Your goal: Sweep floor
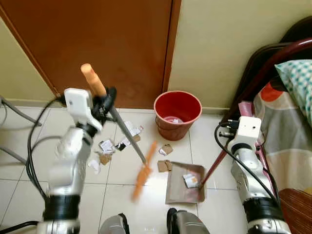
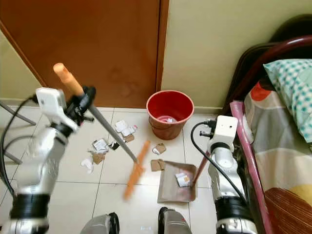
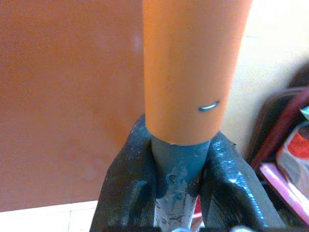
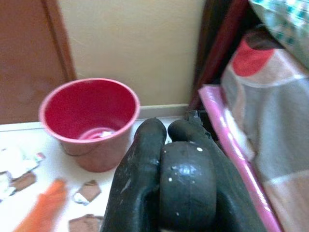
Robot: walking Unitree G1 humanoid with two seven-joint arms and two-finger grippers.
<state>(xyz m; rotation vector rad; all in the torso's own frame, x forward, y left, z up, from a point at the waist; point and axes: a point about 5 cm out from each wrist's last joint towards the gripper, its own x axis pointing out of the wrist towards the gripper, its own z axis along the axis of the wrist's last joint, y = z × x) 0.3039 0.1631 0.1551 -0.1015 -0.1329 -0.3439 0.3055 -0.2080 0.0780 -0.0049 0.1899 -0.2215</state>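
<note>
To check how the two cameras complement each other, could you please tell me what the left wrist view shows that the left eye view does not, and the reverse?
Left wrist view alone: the left gripper seen close up, shut on the broom handle just below its orange end. Left eye view but not left wrist view: the whole red bucket, the dustpan with its handle at the right gripper, and scraps on the tiles. Both share the brown door and the bed.

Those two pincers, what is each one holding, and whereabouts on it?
The left pincer grips the broom high on its grey pole, just below the orange end. The right pincer clamps the dustpan handle's top.
</note>
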